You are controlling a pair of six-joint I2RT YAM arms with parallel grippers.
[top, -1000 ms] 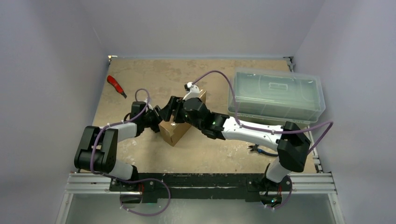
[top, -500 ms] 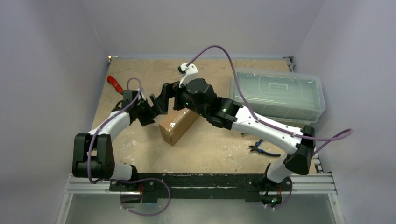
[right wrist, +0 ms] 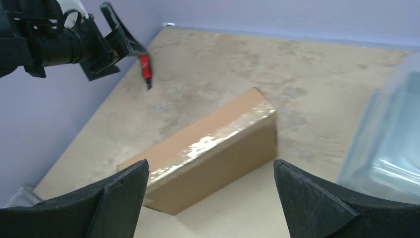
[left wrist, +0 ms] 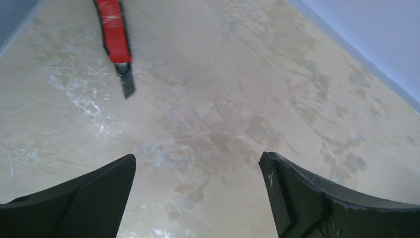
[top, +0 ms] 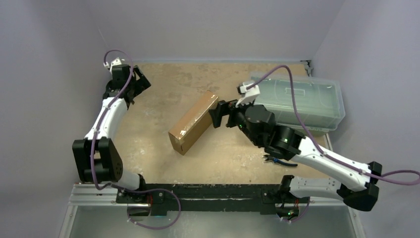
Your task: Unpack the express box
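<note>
The express box (top: 192, 123) is a long, deep brown cardboard box, closed, lying diagonally mid-table with shiny clear tape along its top edge; it also shows in the right wrist view (right wrist: 208, 148). My right gripper (top: 218, 115) is open and empty, just right of the box's far end. My left gripper (top: 140, 82) is open and empty at the far left corner, above a red utility knife (left wrist: 116, 39) with its blade out; the knife also shows in the right wrist view (right wrist: 145, 69).
A clear plastic lidded bin (top: 294, 101) stands at the back right. Dark pliers (top: 277, 159) lie near the right arm. Walls close the table on the left, back and right.
Both arms have pulled away from the box. The left gripper swung to the far left corner over the knife. The right gripper drew back to the right. The box now lies uncovered.
</note>
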